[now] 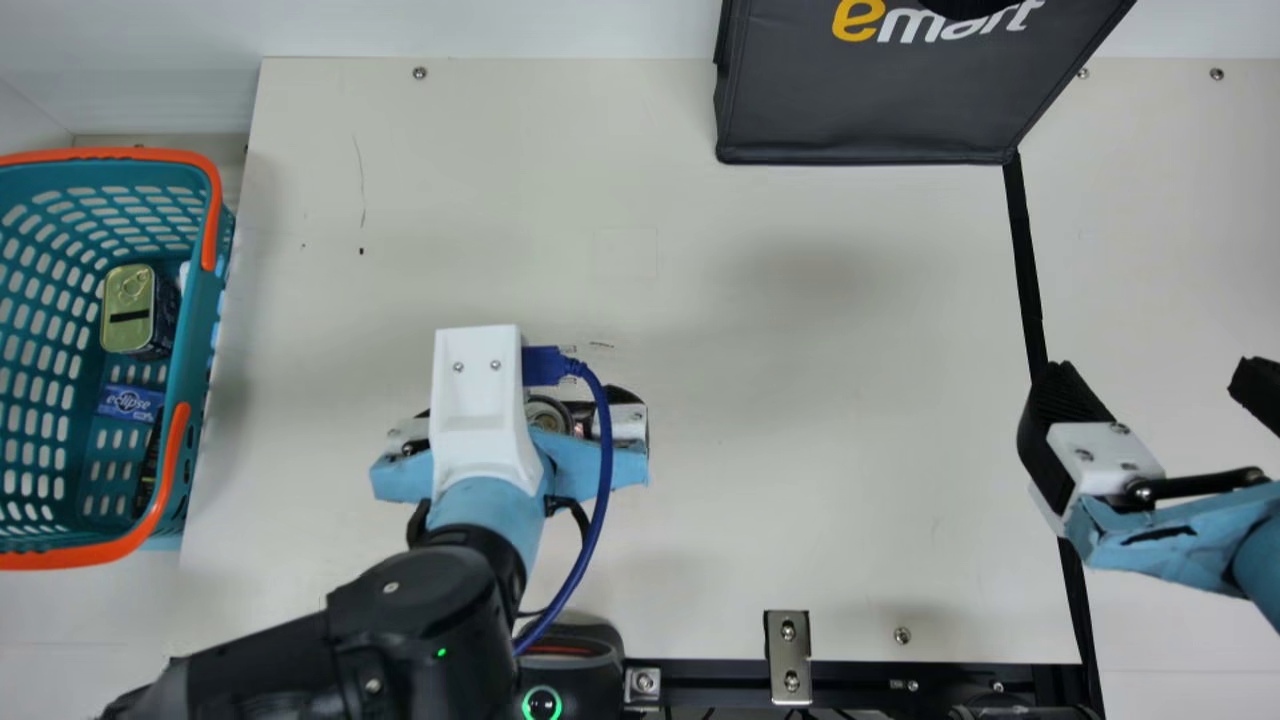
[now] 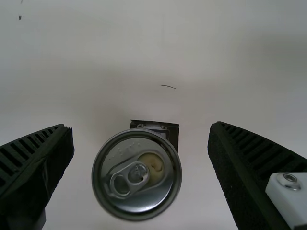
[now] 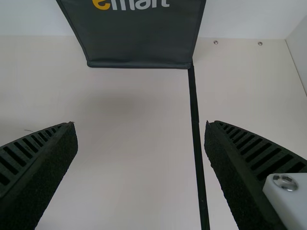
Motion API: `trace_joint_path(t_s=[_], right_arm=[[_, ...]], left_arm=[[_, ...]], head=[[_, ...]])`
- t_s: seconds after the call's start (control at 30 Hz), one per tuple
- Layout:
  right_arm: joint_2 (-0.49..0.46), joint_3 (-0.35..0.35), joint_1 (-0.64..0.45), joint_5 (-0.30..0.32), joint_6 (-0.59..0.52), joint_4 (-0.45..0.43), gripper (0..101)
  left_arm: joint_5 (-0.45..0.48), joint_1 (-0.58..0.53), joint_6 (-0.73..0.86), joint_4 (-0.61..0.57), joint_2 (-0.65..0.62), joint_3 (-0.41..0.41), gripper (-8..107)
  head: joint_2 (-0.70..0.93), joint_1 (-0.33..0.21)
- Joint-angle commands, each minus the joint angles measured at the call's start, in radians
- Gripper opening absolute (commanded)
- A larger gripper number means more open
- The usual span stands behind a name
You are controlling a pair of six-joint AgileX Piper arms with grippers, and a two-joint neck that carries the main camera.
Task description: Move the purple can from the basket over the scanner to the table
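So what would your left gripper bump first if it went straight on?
My left gripper would probably meet the can first, which shows between the open fingers; how near is unclear.

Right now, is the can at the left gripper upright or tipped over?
Upright: the can shows its round lid from above, between the open fingers of the left gripper.

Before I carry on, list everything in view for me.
Basket: one, teal and orange, main view's left
Tin: one, gold-topped, in basket
Pack: one, blue, in basket
Can: one, silver-topped, between left fingers
Scanner: one, dark, partly behind can
Bag: one, black, table's far side
Strip: one, black, beside bag
Bracket: one, silver, near edge
Table: one, cream, beneath
Left gripper: one, black-fingered, around can
Right gripper: one, black-fingered, table's right
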Motion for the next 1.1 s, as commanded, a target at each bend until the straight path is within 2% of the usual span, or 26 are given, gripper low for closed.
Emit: trace_joint_path(t_s=[0.0, 0.47, 0.93, 0.97, 1.07], right_arm=[[0.0, 0.0, 0.0, 0.0, 0.0, 0.0, 95], [0.0, 0.0, 0.0, 0.0, 0.0, 0.0, 95], [0.0, 0.0, 0.0, 0.0, 0.0, 0.0, 95], [0.0, 0.0, 0.0, 0.0, 0.0, 0.0, 95], [0.0, 0.0, 0.0, 0.0, 0.0, 0.0, 95]], left_arm=[[-0.013, 0.008, -0.014, -0.001, 0.014, 0.006, 90], [-0.059, 0.039, -0.021, -0.043, 0.069, 0.023, 90], [-0.031, 0.024, 0.024, -0.088, 0.042, 0.005, -3], [-0.03, 0.022, 0.033, -0.09, 0.037, 0.004, -8], [-0.038, 0.024, 0.08, -0.103, 0.015, 0.004, -8]], head=[[0.002, -0.03], [0.002, -0.03], [0.002, -0.03], [0.002, -0.03], [0.002, -0.03]])
